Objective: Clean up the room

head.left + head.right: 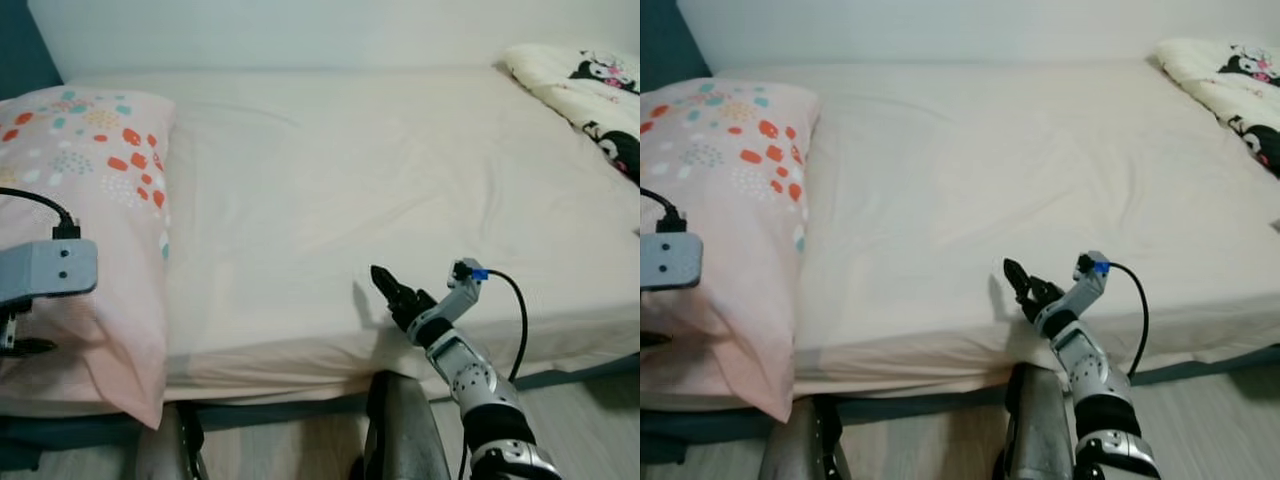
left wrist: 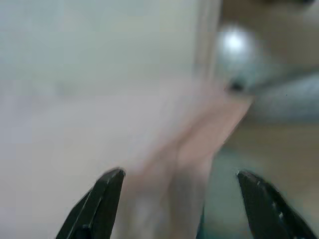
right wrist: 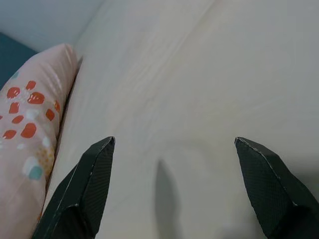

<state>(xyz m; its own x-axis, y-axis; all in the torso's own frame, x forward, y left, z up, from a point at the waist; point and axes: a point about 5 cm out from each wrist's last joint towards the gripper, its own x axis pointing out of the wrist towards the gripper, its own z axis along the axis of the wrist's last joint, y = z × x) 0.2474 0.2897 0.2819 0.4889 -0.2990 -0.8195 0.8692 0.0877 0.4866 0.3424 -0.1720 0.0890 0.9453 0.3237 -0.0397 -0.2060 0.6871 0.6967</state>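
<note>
— Where lettering might sit, any brand or label readable?
— None legible. Just red, orange and teal blotches on the pink pillow (image 1: pixel 85 200) at the left end of the bed (image 1: pixel 330 180), and black cartoon faces on the cream blanket (image 1: pixel 590 95) bunched at the far right corner.

— And the grippers?
— Right gripper (image 1: pixel 383 283) low over the near edge of the sheet, fingers (image 3: pixel 84 191) spread wide, pinching nothing. Left gripper (image 2: pixel 182 206) at the pillow's near end, also spread, blurred pink fabric between the tips.

— Anything in the way?
— Wall (image 1: pixel 300 30) behind, wood floor (image 1: pixel 590 420) below.
</note>
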